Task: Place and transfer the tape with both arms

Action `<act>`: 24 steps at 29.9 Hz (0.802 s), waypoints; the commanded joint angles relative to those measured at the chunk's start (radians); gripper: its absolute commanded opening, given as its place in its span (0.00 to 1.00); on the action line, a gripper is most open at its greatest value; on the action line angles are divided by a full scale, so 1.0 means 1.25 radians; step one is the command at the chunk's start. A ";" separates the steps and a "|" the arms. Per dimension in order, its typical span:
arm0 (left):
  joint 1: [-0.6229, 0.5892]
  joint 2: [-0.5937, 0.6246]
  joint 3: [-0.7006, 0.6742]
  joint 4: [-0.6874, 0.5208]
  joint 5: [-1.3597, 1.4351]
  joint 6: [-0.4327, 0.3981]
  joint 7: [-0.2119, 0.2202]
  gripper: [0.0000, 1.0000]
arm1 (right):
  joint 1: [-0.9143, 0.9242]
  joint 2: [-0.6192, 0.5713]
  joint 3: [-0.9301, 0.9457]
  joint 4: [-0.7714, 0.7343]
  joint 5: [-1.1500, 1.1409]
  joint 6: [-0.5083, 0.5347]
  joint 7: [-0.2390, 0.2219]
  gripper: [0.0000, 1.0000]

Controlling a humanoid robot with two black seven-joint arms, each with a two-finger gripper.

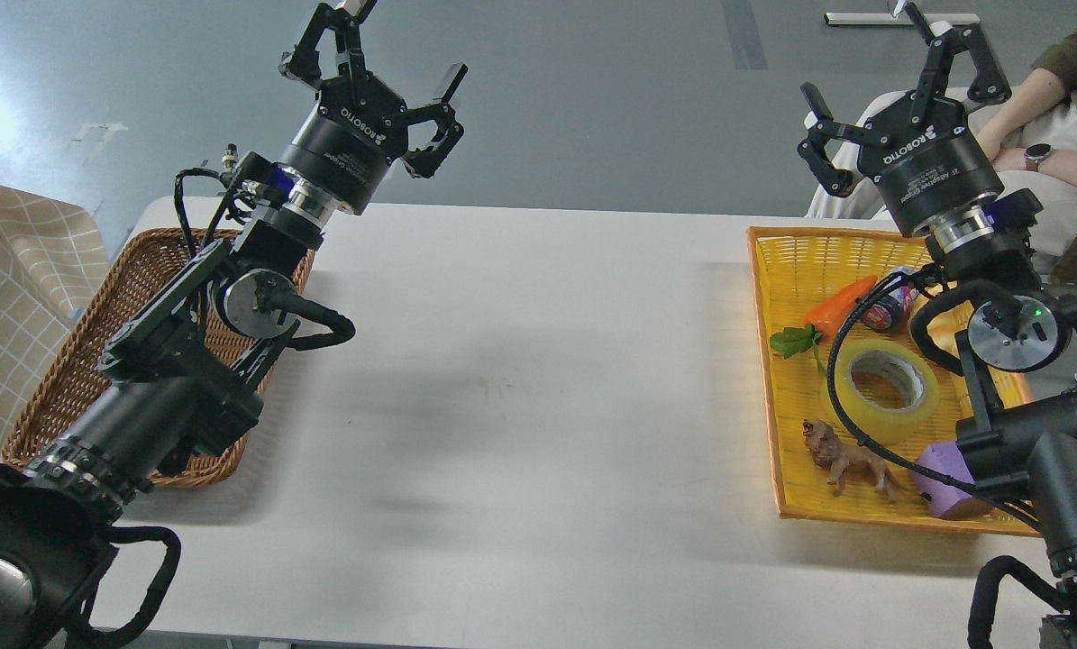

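Tape (887, 386): 1 roll, 2 baskets.

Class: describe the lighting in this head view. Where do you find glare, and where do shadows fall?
Head view: bright glare washes out the floor at the upper left; soft, blurred shadows lie on the white table beneath the raised left gripper and right gripper; the tape is sharp and evenly lit.

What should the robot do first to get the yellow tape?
Probably lower the right gripper toward the tape. The roll lies flat in the yellow tray on the robot's right side, both grippers hang open and empty above the table, and the left gripper is far across by the wicker basket.
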 commanded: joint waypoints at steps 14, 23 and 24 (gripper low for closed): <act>0.001 -0.008 0.001 0.000 0.000 0.000 -0.001 0.98 | 0.001 0.000 0.001 0.005 0.000 0.000 0.000 1.00; 0.001 -0.009 -0.001 0.000 0.000 0.000 -0.001 0.98 | 0.002 0.000 0.001 0.005 0.000 0.000 0.000 1.00; 0.000 -0.009 0.001 0.000 0.000 0.000 -0.001 0.98 | 0.002 0.000 0.001 0.005 0.000 0.000 0.000 1.00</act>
